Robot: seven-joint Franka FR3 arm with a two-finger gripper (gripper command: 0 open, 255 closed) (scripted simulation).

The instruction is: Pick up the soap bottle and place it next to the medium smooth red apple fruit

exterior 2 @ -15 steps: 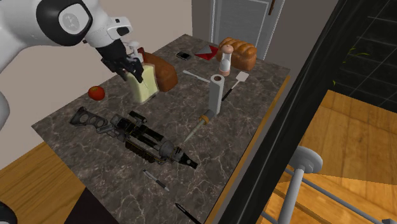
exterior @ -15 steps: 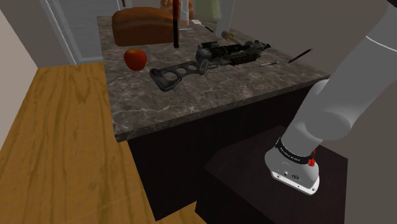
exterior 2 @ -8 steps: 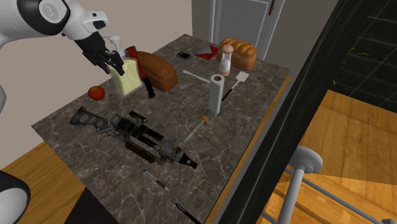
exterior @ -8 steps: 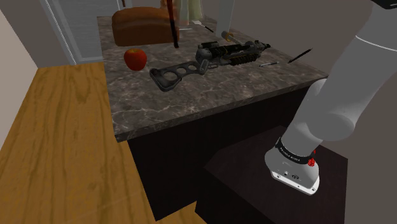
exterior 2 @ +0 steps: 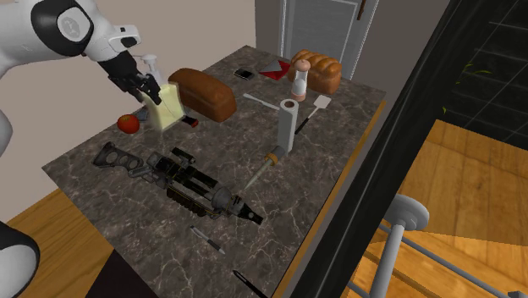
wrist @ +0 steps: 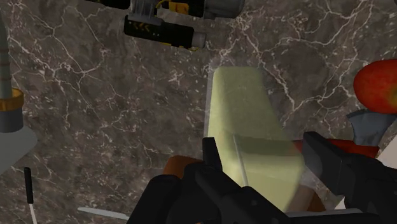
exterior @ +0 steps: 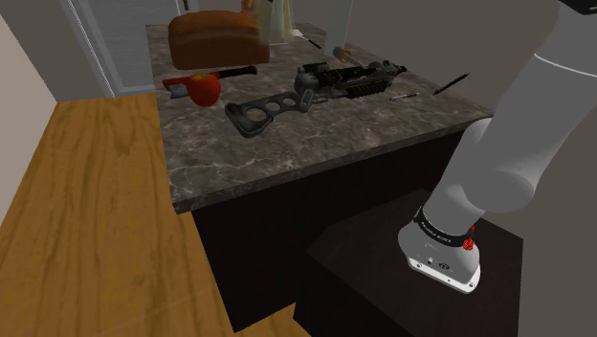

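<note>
My gripper (exterior 2: 145,86) is shut on a pale yellow-green soap bottle (exterior 2: 167,107) with a white pump top, holding it tilted over the dark marble counter (exterior 2: 338,161). In the wrist view the bottle (wrist: 245,121) is clasped between the two black fingers (wrist: 210,154). The red apple (exterior 2: 128,124) lies on the counter just to the second exterior view's left of the bottle. It also shows past the bottle in the wrist view, where the apple (wrist: 379,86) is close by. In the shoulder view the apple (exterior: 203,88) sits in front of a bread loaf, with the bottle (exterior: 277,21) at the top edge.
A brown bread loaf (exterior 2: 204,92) lies right behind the bottle, with a red-handled tool (exterior 2: 189,122) beside it. A long dark toy gun (exterior 2: 182,176) lies across the counter's middle. A paper towel roll (exterior 2: 288,123), a pepper mill (exterior 2: 299,80) and a second loaf (exterior 2: 317,69) stand farther off.
The gripper has carried the bottle leftward in the second exterior view, past the loaf toward the apple. The red-handled tool that stood against the loaf now lies flat.
</note>
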